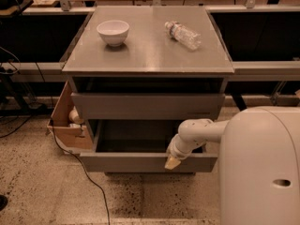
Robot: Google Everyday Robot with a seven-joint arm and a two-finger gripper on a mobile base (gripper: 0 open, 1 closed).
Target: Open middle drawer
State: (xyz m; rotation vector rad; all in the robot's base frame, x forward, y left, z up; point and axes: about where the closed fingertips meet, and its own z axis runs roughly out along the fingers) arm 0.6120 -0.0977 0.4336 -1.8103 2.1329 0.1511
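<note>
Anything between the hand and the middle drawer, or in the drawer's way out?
Nothing visible. The hand is at the front edge of the middle drawer, right of centre. A cable crosses the floor near its left end, below the drawer's path; the cardboard box sits off to the left.

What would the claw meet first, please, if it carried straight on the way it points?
Probably the front of the middle drawer: the claw points downward at its top edge and seems to be against it, though depth is unclear.
</note>
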